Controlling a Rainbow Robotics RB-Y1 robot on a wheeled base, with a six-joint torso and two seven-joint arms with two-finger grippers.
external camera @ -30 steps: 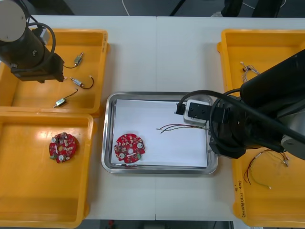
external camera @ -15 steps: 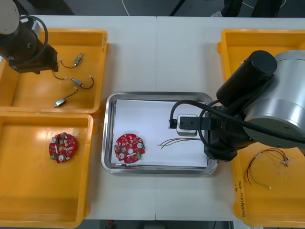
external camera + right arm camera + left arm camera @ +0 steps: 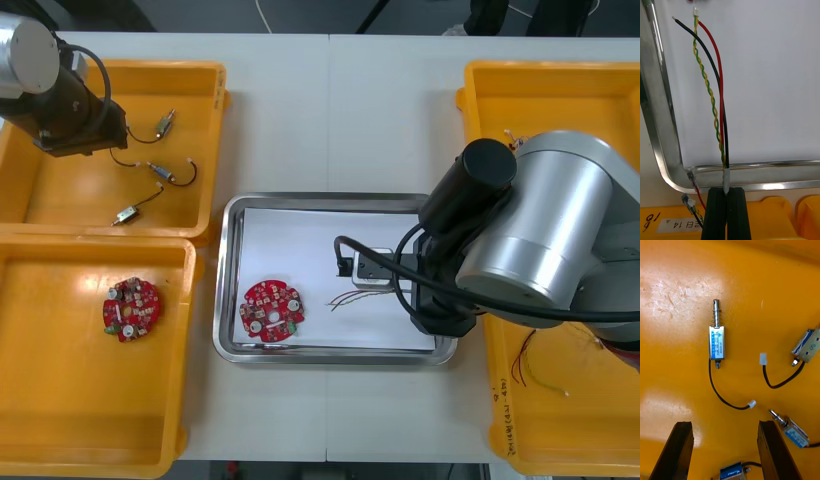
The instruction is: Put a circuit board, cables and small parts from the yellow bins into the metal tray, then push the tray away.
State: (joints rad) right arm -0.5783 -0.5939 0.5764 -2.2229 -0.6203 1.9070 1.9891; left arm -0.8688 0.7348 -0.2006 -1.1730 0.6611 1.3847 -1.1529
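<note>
At table centre, front view: metal tray (image 3: 226, 280) holds a circuit board (image 3: 271, 310) by its near left corner; cable (image 3: 345, 297) mid-floor, one end hidden under the right arm.

Right wrist view: right gripper (image 3: 727, 190) clamped on the cable at the tray's rim; right bin (image 3: 771, 221) label (image 3: 677, 224) partly reads "14".

Left wrist view: left gripper (image 3: 724, 423) spread wide above small metal parts (image 3: 717, 343) in the left bin (image 3: 673, 363); one blue label reads "JF-0530B".

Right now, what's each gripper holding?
Left gripper: open, over small parts in a bin.
Right gripper: shut on cables, by the tray rim.
</note>
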